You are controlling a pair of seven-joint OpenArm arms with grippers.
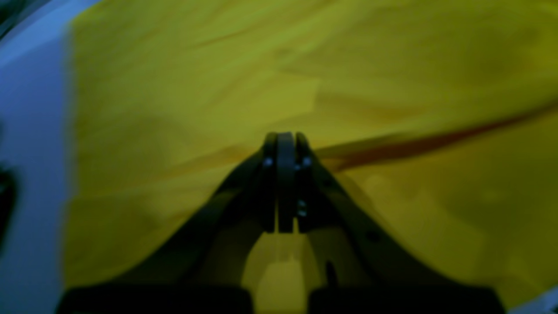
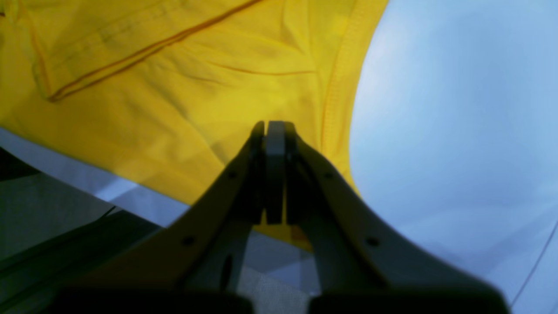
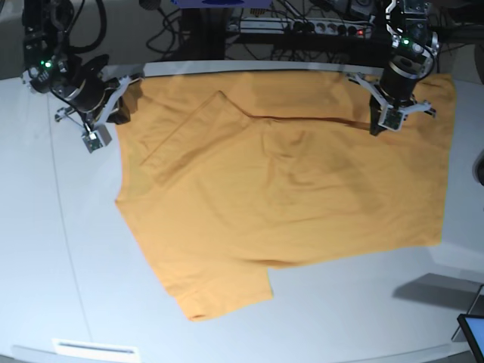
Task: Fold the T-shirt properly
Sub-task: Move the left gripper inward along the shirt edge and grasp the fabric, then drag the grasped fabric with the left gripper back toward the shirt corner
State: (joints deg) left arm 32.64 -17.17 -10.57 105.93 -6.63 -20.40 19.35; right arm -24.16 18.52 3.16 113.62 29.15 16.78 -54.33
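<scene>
Orange-yellow T-shirt (image 3: 280, 189) spread flat on pale grey table (image 3: 68, 265), filling centre and upper right of base view, one sleeve folded over at upper left, another pointing to lower centre. Left gripper (image 3: 376, 128) at upper right, jaws pressed together, tips near a dark crease in the cloth; cannot tell whether fabric is pinched. Right gripper (image 3: 121, 113) at upper left, jaws likewise closed, well above shirt's hemmed edge; no grip on cloth.

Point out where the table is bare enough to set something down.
Bare table left of the T-shirt and along the near edge below its hem. Crowded at the far edge, where both arms sit and cables pile behind.
</scene>
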